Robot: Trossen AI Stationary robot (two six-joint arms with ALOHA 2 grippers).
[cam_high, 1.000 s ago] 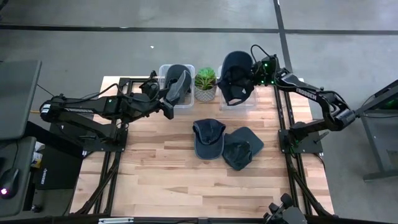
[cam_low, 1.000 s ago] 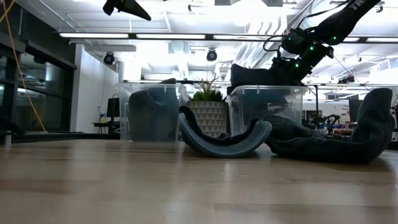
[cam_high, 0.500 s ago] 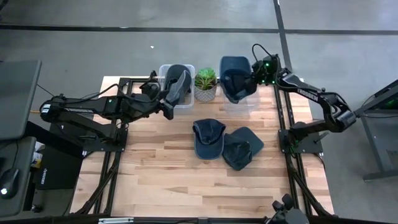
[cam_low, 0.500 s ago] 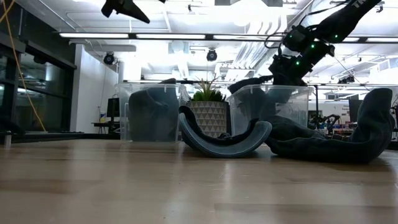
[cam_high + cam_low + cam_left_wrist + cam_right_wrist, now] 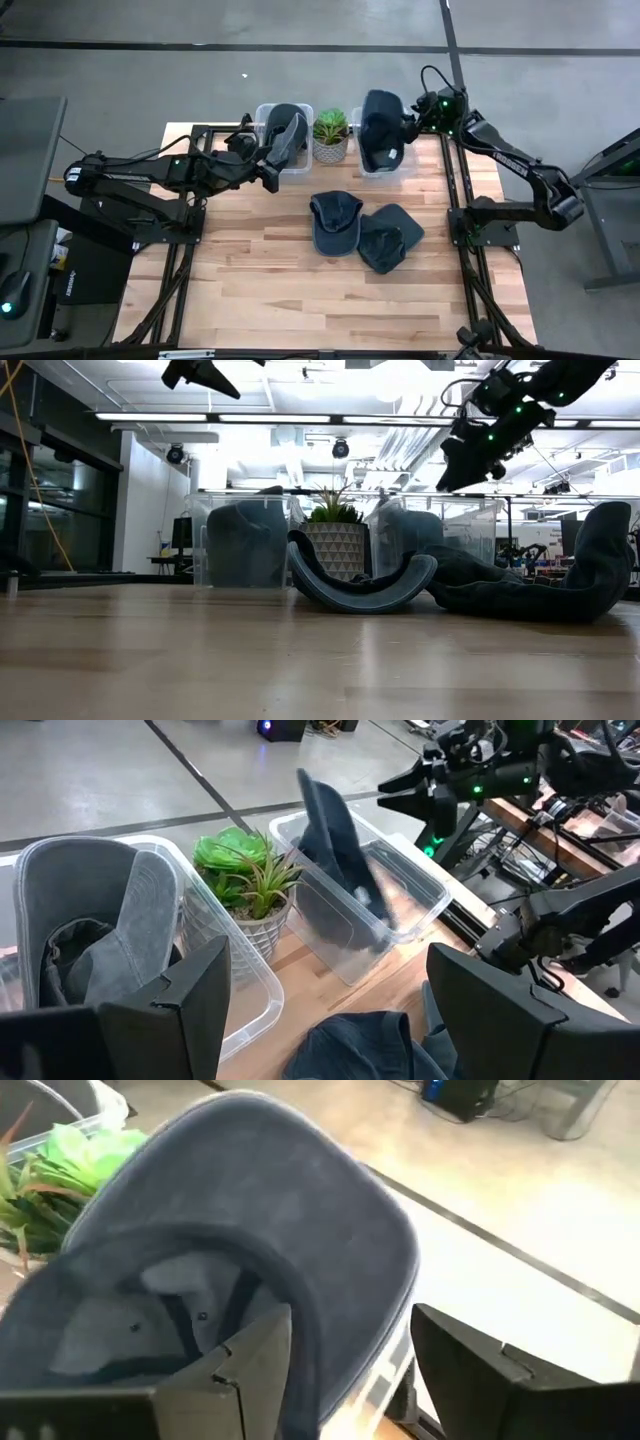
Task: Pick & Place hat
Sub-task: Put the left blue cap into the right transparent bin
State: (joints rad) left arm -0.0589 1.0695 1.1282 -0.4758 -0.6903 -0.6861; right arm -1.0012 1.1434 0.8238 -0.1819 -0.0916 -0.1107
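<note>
A dark blue hat (image 5: 379, 130) stands on edge in the clear right bin (image 5: 404, 165), its brim (image 5: 250, 1210) sticking up above the rim. My right gripper (image 5: 413, 116) hangs open just beyond it on the right, above the bin (image 5: 430, 525), touching nothing. A second hat (image 5: 287, 133) stands in the left bin (image 5: 225, 995). My left gripper (image 5: 270, 168) waits open, high above that bin's near side. Two more hats (image 5: 335, 220) (image 5: 392, 238) lie on the table in the middle, one overlapping the other.
A potted green plant (image 5: 330, 129) stands between the two bins at the table's far edge. The wooden table (image 5: 300, 290) shows bare boards nearer than the two loose hats. Black frame rails (image 5: 458, 220) run along the table's left and right sides.
My right gripper has opened and let go of the dark blue hat, then risen and drawn back toward the table's right edge. The hat has dropped into the right bin and stands on edge there, brim up.
</note>
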